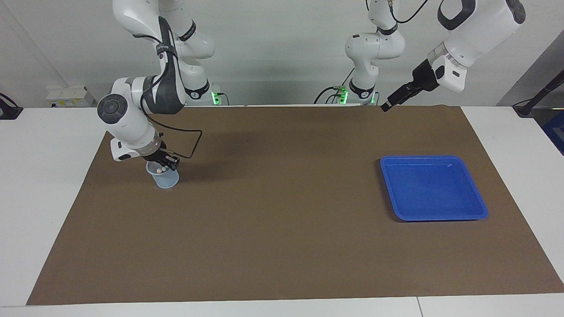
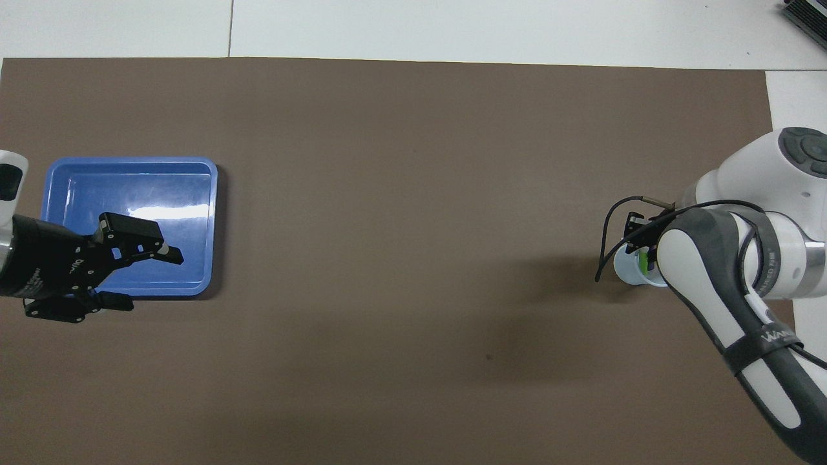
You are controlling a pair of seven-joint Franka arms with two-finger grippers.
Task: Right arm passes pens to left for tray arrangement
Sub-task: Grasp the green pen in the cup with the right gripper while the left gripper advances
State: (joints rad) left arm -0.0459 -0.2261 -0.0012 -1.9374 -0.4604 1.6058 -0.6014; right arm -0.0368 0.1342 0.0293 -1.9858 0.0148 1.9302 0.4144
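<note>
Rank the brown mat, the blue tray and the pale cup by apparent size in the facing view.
1. Brown mat, by far the largest.
2. Blue tray.
3. Pale cup, smallest; it sits slightly nearer the robots than the tray, but the gap is too small to matter.

The blue tray (image 2: 210,226) looks like smooth, shiny plastic, with a bright white shine at about 2 o'clock inside it. The big brown mat (image 1: 282,246) looks flat and dull, like paper. The small pale cup (image 1: 165,180) looks like thin plastic. The white arm shells (image 1: 128,121) look hard and smooth.
</note>
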